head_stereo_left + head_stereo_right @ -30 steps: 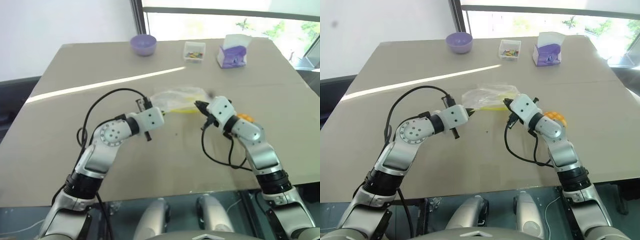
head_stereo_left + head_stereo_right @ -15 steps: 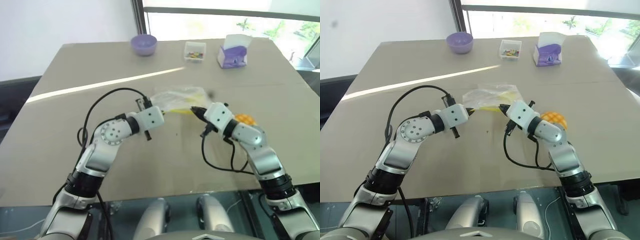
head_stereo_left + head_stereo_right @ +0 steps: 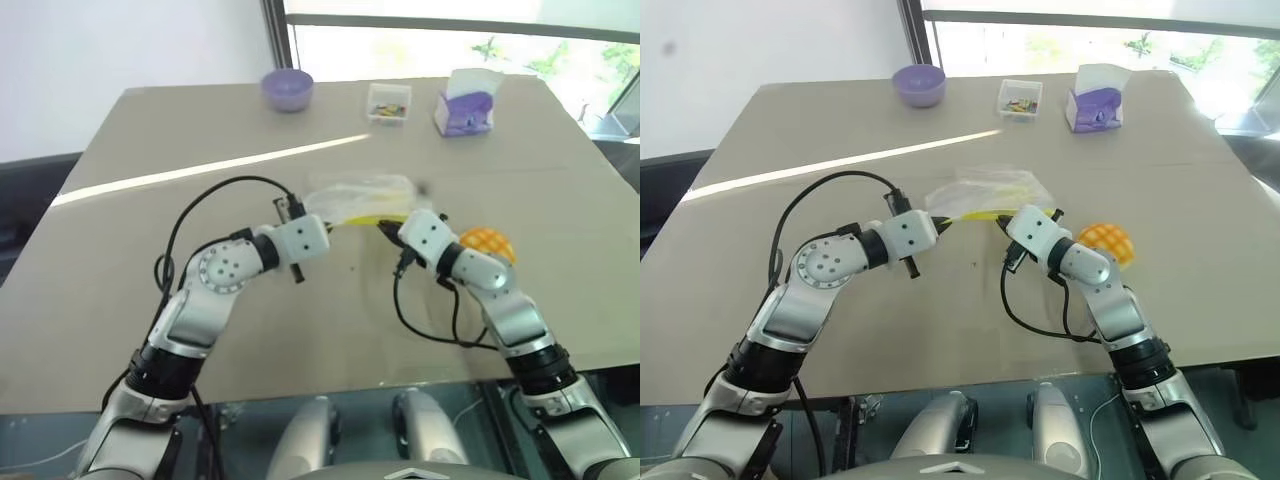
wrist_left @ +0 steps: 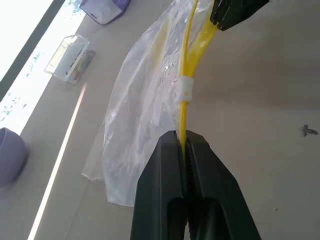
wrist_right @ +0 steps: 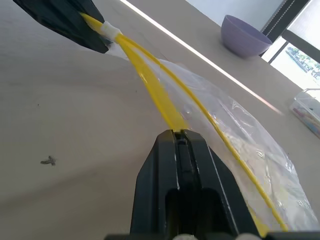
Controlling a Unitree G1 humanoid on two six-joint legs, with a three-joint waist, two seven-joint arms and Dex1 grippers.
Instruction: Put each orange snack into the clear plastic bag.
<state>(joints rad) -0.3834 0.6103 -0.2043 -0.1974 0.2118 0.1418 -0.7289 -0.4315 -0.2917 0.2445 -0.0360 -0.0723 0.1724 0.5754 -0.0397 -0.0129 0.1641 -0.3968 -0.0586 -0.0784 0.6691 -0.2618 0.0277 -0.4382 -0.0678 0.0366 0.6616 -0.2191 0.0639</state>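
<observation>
both pincers, left pincer (image 4: 186, 142) and right pincer (image 5: 180, 134), clamped on clear plastic bag (image 3: 352, 198) yellow seal strip; orange snack (image 3: 487, 243) beside.

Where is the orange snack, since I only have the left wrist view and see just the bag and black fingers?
Observer: The orange snack sits on the table, just beyond the right arm, outside the clear plastic bag.
Operator: Whose fingers are at the far end of the yellow strip?
Observer: The right gripper, shut on the seal strip.
Operator: And my own end?
Observer: The left gripper is shut on the strip's other end, near the white slider.
</observation>
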